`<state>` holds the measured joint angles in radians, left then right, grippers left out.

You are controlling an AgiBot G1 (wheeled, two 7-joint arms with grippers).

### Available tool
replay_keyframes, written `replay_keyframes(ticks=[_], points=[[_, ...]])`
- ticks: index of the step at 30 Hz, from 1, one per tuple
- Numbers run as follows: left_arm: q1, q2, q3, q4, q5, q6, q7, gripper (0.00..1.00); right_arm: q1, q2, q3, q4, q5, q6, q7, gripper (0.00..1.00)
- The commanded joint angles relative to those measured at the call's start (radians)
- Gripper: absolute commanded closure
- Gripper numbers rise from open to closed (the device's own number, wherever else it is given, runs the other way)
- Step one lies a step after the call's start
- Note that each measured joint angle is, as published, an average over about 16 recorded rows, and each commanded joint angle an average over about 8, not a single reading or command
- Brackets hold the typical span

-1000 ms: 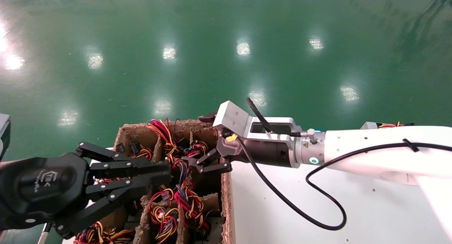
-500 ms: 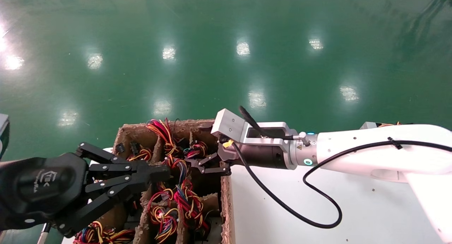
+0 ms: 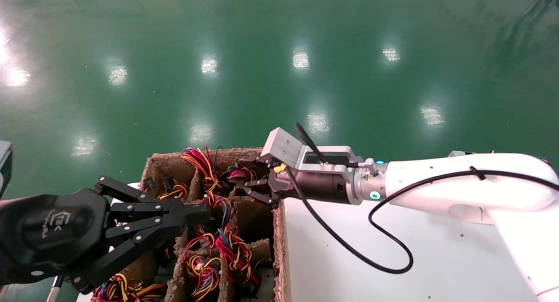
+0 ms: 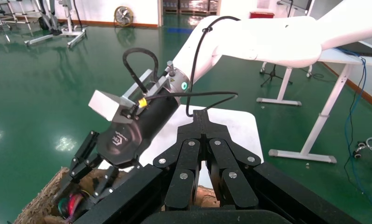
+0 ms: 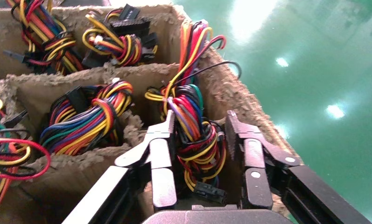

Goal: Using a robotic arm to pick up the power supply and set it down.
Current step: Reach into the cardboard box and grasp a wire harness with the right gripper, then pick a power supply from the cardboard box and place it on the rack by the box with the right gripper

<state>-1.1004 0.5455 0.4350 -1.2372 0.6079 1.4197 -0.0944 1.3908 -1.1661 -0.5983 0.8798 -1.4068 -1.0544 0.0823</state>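
The robotic arm (image 3: 458,184) on the right is a smooth white tube ending in a silver wrist with a glowing green ring and a small yellow warning triangle, then a black cylinder, a square grey camera block with screws, and a yellow plug. A loose black cable (image 3: 349,249) loops beneath it, tied to the tube. Both the right gripper (image 5: 200,158) and the left gripper (image 3: 144,225) are black, with linked fingers studded with silver screws; the left body bears a pale logo.

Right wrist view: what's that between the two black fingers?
A knotted bundle of red, yellow and dark wires, ending in a black plug, sits between the right gripper's open fingers, inside a cardboard compartment.
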Motion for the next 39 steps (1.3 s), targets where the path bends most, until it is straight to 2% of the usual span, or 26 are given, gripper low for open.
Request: replay_keyframes(ticks=[1,15,28,33,39], points=[[0.0,0.0,0.0,0.0,0.0,0.0,0.0,1.0,0.004,-0.002,0.003,-0.011,0.005,-0.002,0.0,1.0],[0.0,0.0,0.0,0.0,0.0,0.0,0.0,1.0,0.014,0.031,0.021,-0.003,0.04,-0.034,0.038,1.0],[0.0,0.0,0.0,0.0,0.0,0.0,0.0,1.0,0.036,0.125,0.112,0.113,0.173,-0.054,0.177,1.0],[0.0,0.0,0.0,0.0,0.0,0.0,0.0,1.0,0.041,0.165,0.175,0.184,0.234,-0.002,0.238,1.0],[0.0,0.0,0.0,0.0,0.0,0.0,0.0,1.0,0.019,0.212,0.267,0.302,0.274,0.157,0.292,1.0]])
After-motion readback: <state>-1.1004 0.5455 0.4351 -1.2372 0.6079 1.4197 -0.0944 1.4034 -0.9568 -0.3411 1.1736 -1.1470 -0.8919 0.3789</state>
